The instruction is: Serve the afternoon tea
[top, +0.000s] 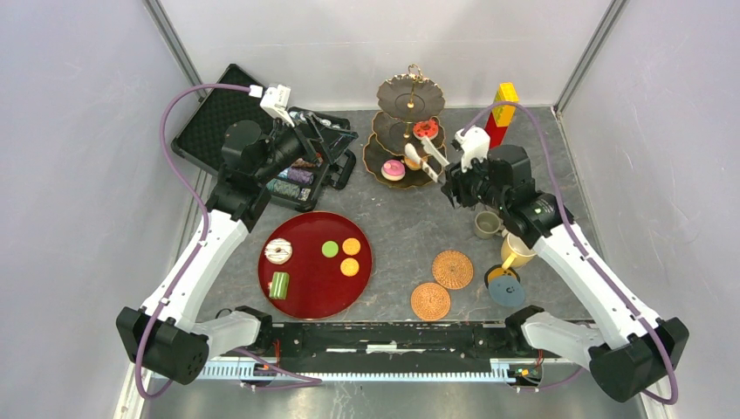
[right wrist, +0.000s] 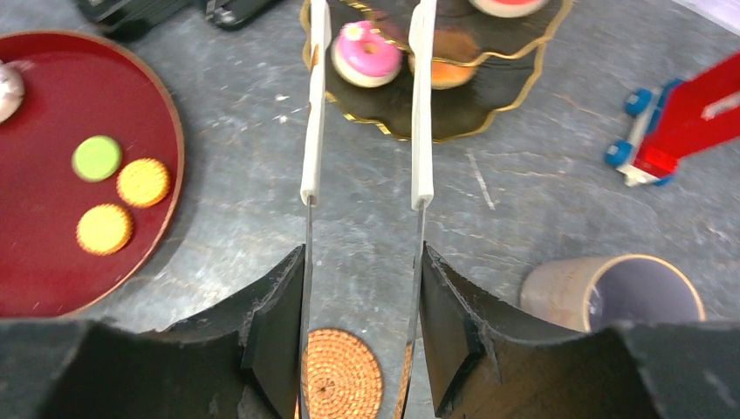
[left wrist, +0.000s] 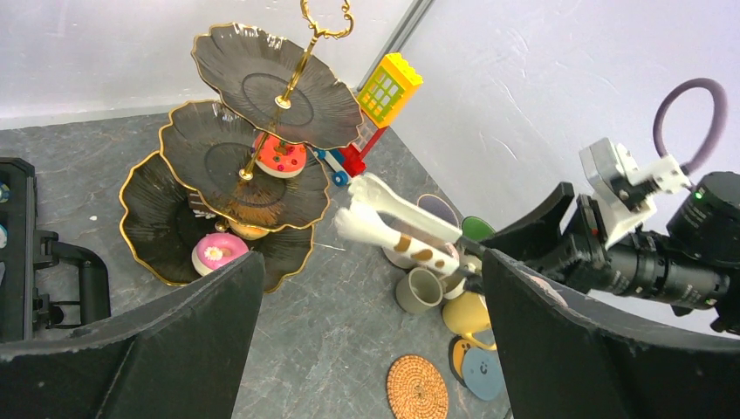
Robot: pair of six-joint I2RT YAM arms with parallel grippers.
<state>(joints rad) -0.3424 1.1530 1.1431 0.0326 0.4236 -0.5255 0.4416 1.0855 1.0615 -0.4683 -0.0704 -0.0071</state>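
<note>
While right fingers (right wrist: 275, 336) pinch tongs (right wrist: 422, 131), pink donut (right wrist: 366, 54) lies ahead between tips.

1. Three-tier stand (top: 397, 94), dark, gold-rimmed, is standing upright at the bench's far side.
2. Red donut (top: 425, 129) is lying on its middle tier, pink donut (top: 393, 169) on the bottom.
3. White donut (top: 278, 251), green cake (top: 278, 285), green macaron (top: 330, 249) and orange macarons (top: 351, 246) are lying on the red tray (top: 305, 301).
4. Grey mug (top: 487, 224) and yellow mug (top: 517, 253) are standing upright.
5. Woven coasters (top: 452, 270) are lying flat.

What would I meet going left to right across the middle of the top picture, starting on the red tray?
White donut → green macaron → orange macarons → woven coasters → yellow mug
</note>
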